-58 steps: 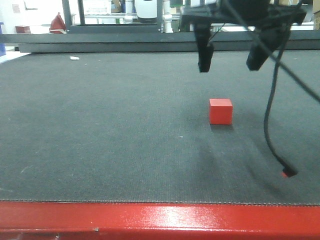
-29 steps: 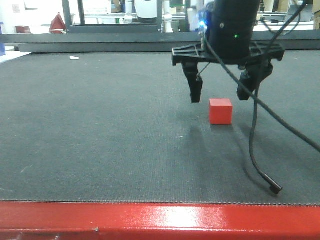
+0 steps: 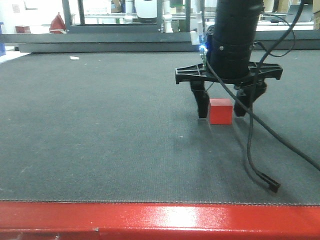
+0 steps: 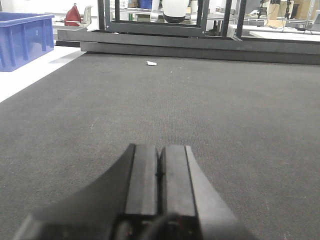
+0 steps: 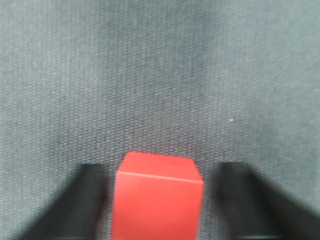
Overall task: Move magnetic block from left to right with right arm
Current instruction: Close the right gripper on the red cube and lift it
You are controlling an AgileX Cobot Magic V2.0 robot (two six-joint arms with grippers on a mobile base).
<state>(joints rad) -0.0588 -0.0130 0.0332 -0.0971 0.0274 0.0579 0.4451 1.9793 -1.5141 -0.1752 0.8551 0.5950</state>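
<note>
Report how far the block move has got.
Approach looks done: the right tool straddles the magnetic block. The grasp is still to come: the tool is open, with gaps visible on both sides in the wrist view. Left: close, lift, carry it right, set it down on the mat.

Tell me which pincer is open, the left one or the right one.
The right pincer: its fingers stand apart on either side of the red block. The left pincer is shut, fingers pressed together over the dark mat.
</note>
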